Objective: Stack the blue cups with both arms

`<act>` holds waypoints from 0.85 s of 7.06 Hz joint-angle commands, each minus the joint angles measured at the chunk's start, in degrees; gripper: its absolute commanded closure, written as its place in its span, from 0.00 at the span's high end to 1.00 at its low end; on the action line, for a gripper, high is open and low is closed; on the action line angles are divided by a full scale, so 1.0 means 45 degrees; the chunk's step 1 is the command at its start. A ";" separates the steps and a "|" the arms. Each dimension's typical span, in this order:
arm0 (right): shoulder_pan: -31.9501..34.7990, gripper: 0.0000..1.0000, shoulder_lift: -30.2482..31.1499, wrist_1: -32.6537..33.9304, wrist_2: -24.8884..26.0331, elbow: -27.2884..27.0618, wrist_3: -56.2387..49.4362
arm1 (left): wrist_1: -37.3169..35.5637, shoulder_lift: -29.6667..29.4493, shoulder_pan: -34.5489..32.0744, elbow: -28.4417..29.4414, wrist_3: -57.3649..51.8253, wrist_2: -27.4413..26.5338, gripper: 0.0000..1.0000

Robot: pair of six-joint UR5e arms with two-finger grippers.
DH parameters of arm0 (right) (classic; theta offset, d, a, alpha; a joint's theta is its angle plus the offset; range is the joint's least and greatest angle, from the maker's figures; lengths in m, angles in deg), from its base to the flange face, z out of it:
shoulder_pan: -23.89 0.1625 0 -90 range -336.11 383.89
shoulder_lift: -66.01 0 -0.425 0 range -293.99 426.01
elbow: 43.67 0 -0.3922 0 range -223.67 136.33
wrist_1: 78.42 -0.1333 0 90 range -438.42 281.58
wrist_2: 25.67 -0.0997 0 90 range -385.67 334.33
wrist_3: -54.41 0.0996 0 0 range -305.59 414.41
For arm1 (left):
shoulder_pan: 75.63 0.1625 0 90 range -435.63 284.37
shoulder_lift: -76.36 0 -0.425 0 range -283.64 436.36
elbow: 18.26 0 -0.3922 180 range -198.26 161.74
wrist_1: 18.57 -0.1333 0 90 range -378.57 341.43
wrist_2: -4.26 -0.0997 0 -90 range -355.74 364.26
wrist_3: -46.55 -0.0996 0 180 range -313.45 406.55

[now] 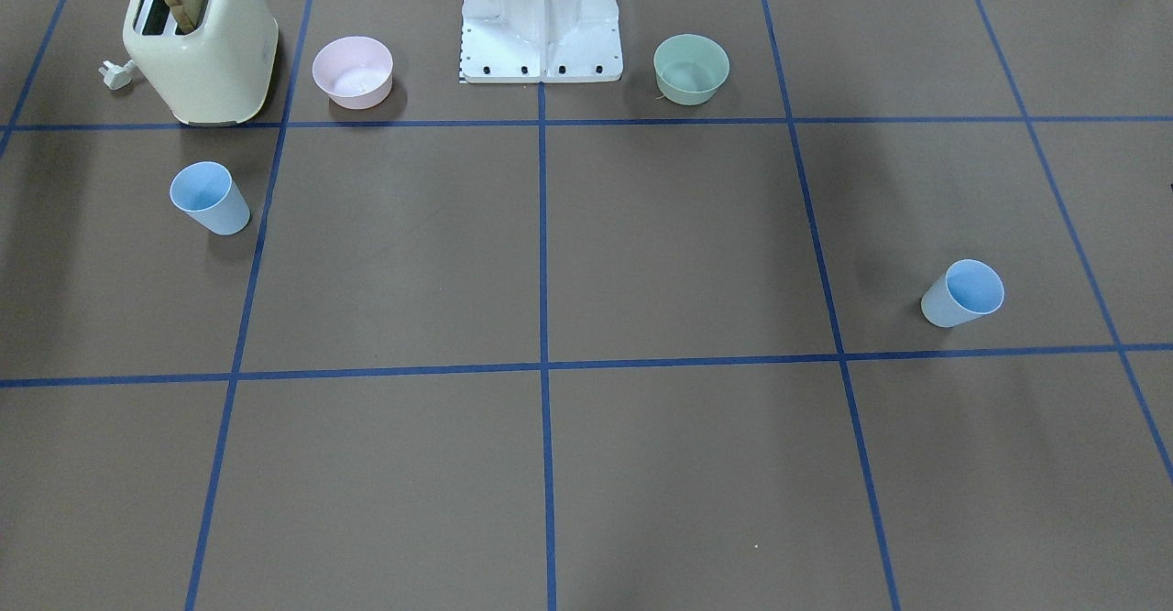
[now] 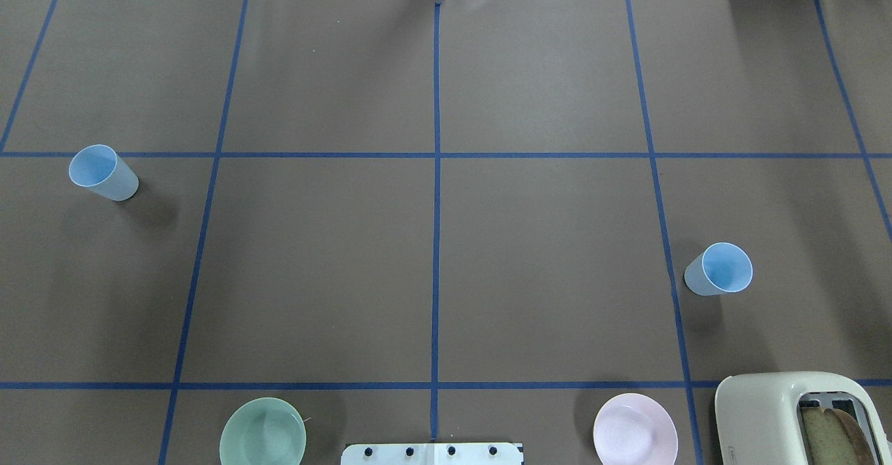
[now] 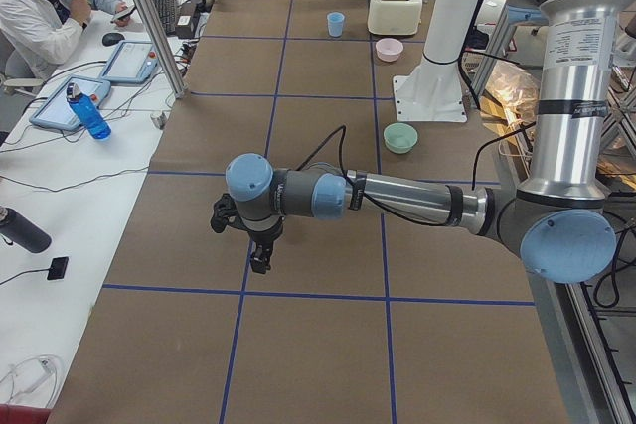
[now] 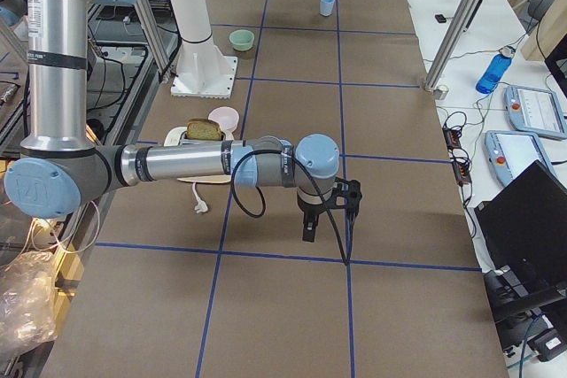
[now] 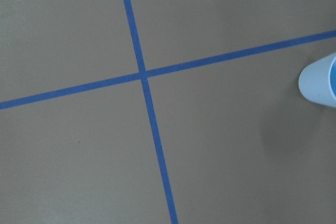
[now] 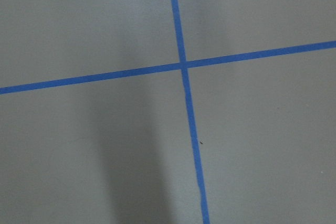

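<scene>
Left pincer (image 3: 260, 261) hangs above the brown table (image 2: 313, 277), left of the white metal base stand (image 2: 432, 453); it is wide open. One small pale-blue plastic tapered cup (image 2: 103, 172) stands upright far left of the stand, the second pale-blue cup (image 2: 719, 270) far right. Right pincer (image 4: 308, 233) hangs right of the stand; it is wide open too.
</scene>
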 commanded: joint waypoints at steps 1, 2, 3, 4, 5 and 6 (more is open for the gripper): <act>-0.0823 1.00 0.0145 -0.2272 -0.0739 -0.0552 0.0100 | 0.1675 -0.0180 0.1686 0.0039 0.2511 0.0076 0.97; -0.1001 1.00 0.0398 -0.2773 -0.0878 -0.0571 0.0276 | 0.2845 -0.0180 0.2430 0.0232 0.3686 0.0057 0.97; -0.1661 1.00 0.0710 -0.2855 -0.0976 -0.0629 0.0316 | 0.3650 -0.0199 0.2901 0.0447 0.4471 0.0037 0.97; -0.2189 1.00 0.1197 -0.3977 -0.0900 -0.0630 0.0626 | 0.3909 -0.0316 0.3099 0.0623 0.4576 0.0037 0.97; -0.2871 0.99 0.1782 -0.5652 -0.0628 -0.0610 0.2002 | 0.3912 -0.0704 0.3159 0.1070 0.4596 0.0037 0.97; -0.3903 0.99 0.1981 -0.6983 0.0264 -0.0649 0.3601 | 0.3912 -0.0978 0.3237 0.1383 0.4596 -0.0002 0.97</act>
